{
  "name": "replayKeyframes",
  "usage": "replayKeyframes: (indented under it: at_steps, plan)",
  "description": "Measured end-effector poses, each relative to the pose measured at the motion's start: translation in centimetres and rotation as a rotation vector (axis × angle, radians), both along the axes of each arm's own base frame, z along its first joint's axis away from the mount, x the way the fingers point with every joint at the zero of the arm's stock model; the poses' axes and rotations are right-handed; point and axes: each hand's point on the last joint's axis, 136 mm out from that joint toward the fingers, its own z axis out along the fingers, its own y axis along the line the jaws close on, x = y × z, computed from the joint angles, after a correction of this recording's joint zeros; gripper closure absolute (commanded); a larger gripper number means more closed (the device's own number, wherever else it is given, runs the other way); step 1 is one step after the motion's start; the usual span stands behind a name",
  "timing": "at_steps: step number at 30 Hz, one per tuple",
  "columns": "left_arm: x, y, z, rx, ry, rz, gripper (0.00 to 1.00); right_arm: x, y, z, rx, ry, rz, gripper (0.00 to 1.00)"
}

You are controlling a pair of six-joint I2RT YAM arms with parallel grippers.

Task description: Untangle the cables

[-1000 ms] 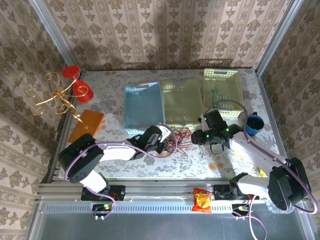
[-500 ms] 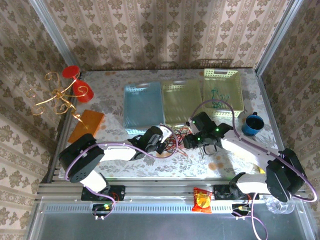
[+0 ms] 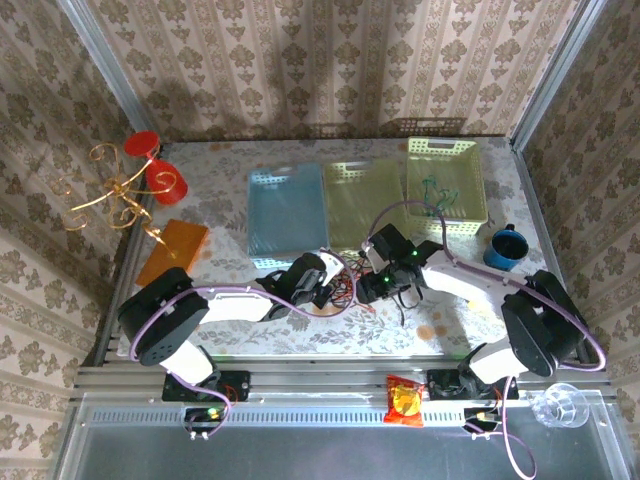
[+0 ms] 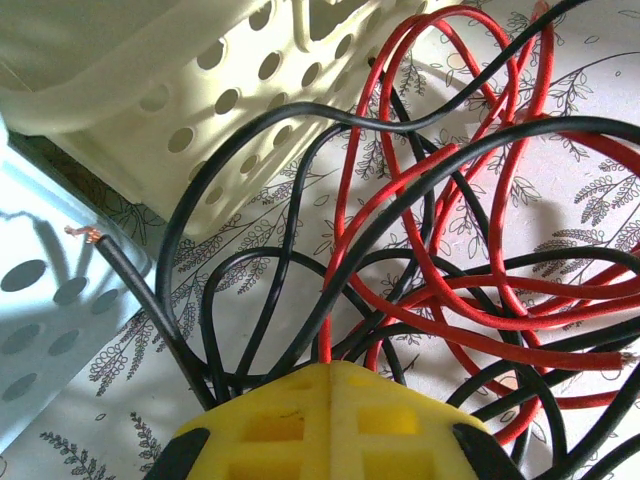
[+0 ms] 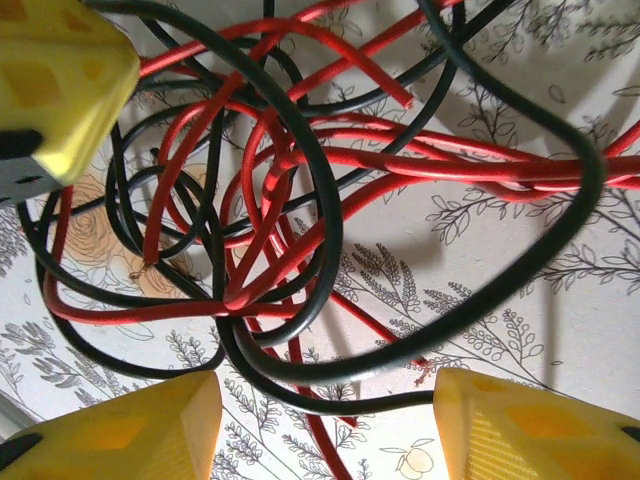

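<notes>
Your left fingers (image 4: 330,425) pinch thin red and black cables (image 5: 450,165), your right fingers (image 5: 130,430) gape above; grabbing several strands risks tightening knots.

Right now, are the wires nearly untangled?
Not nearly. Done: one green cable lies apart in the rightmost basket. In hand: the left gripper looks shut on the red and black tangle, with the right gripper open above it. Left: all those loops are knotted together.

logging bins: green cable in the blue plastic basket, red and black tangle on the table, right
No: the top external view shows the thin green cable in the rightmost pale yellow basket; the red and black tangle is on the table.
</notes>
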Motion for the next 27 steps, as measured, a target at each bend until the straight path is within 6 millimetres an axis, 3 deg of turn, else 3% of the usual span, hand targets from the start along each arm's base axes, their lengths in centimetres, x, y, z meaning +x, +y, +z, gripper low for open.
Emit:
replayKeyframes:
  at_steps: [5,12,18,23,27]
  plan:
    - [0.0,0.0,0.0,0.000,0.000,-0.001,1.00,-0.6,0.7,-0.5,-0.002,0.013,0.032,0.44]
    - [0.0,0.0,0.0,0.000,0.000,0.000,1.00,-0.4,1.4,-1.4,-0.003,0.014,0.043,0.63]
    - [0.0,0.0,0.0,0.001,0.000,-0.001,1.00,0.2,1.8,-1.6,0.007,0.000,0.042,0.97]
    - [-0.1,0.2,-0.2,0.010,0.007,0.000,1.00,0.6,1.7,-1.2,0.007,-0.023,0.025,1.00]
    - [-0.2,0.3,-0.4,0.017,0.012,0.000,1.00,0.8,0.6,0.6,0.008,-0.098,-0.022,1.00]
